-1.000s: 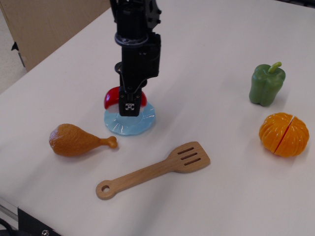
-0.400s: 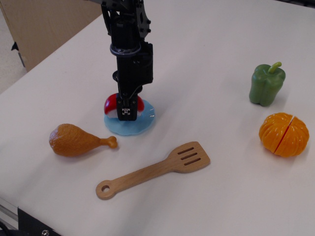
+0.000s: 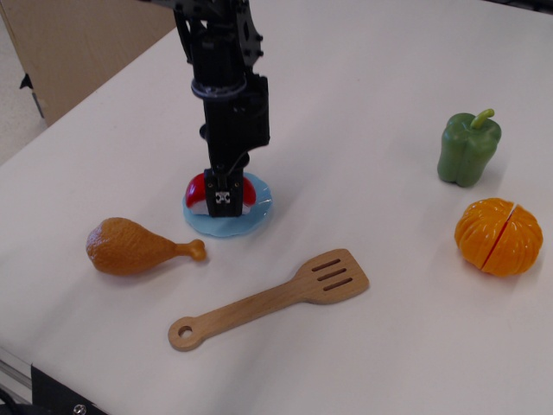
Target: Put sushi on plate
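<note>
Toward the left side of the bench, the light-blue plate (image 3: 226,220) lies flat on the white surface. The sushi (image 3: 199,191) sits on top of the plate, its red top showing on either side of the black gripper (image 3: 224,201), which points straight down over it. The fingertips are in contact with the sushi, one red lobe visible to the left and one to the right of them; whether the fingers are clamped on it or slack cannot be told from this view.

Just beside the plate, nearer the front-left corner, lies a chicken drumstick (image 3: 134,247) with its bone end pointing at the plate. A wooden spatula (image 3: 272,299) lies along the front edge. Near the right edge stand a green pepper (image 3: 467,149) and an orange segmented fruit (image 3: 498,236), well apart from the plate.
</note>
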Robot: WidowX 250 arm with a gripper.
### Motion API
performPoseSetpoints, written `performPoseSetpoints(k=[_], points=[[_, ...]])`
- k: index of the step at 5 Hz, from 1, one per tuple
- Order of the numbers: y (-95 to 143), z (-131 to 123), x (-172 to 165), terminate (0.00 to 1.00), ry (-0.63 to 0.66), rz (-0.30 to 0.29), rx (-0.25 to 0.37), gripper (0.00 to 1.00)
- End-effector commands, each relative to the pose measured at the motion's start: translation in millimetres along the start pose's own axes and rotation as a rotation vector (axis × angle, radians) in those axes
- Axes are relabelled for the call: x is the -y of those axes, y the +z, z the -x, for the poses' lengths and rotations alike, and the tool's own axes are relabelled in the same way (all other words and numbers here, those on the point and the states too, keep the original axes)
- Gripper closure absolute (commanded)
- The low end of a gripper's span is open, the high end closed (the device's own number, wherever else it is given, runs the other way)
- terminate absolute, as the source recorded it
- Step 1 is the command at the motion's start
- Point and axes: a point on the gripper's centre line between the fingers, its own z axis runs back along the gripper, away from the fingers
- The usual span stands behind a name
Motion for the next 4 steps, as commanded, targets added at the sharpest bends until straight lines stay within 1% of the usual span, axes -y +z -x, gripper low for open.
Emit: performPoseSetpoints(k=[1,2,3,4], points=[[63,-9,10,0.0,0.078,-0.097,-0.044,0.0],[83,-15,24,0.0,0.067,-0.109,0.016,0.0],[83,-15,24,0.0,0.067,-0.109,0.016,0.0],[83,-15,24,1.0,0.067,-0.109,0.016,0.0]])
